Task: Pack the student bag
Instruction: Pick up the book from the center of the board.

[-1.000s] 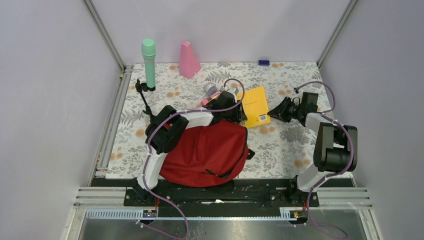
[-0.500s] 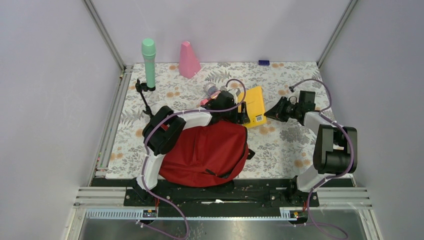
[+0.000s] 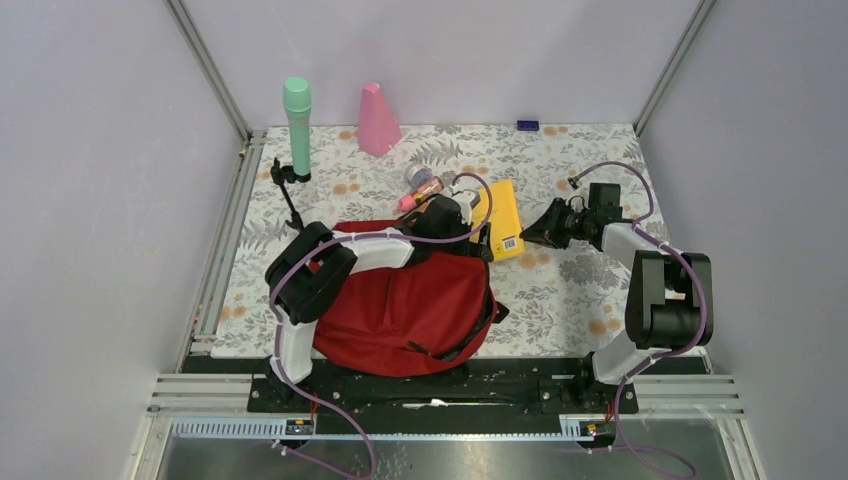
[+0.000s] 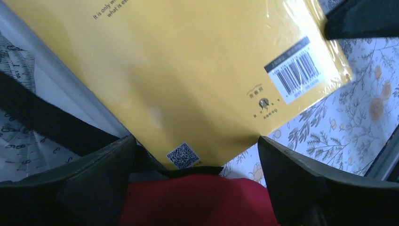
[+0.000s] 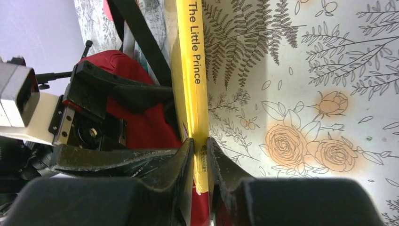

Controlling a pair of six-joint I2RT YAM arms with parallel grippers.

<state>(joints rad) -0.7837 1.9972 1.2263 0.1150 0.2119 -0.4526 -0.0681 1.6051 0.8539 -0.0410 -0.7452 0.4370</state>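
The student bag [image 3: 410,310], red with black straps, lies between the arm bases. A yellow book, "The Little Prince" [image 3: 503,215], stands tilted on its edge at the bag's far right corner. My right gripper [image 3: 528,232] is shut on the book's spine [image 5: 195,70], one finger on each side [image 5: 200,146]. My left gripper [image 3: 476,232] is open at the bag's top edge. In the left wrist view its fingers [image 4: 291,183] stand wide apart, with the book's back cover [image 4: 188,70] above the red fabric [image 4: 197,200] between them, touching neither.
A green bottle [image 3: 297,125] on a black stand and a pink cone [image 3: 378,120] stand at the back left. Small pink and grey items [image 3: 422,185] lie behind the bag. A small blue thing [image 3: 527,125] sits by the back wall. A clear ruler [image 4: 19,141] lies beside the book.
My left gripper has opened wide. My right gripper has moved left with the book, tipping it up on its edge toward the bag.
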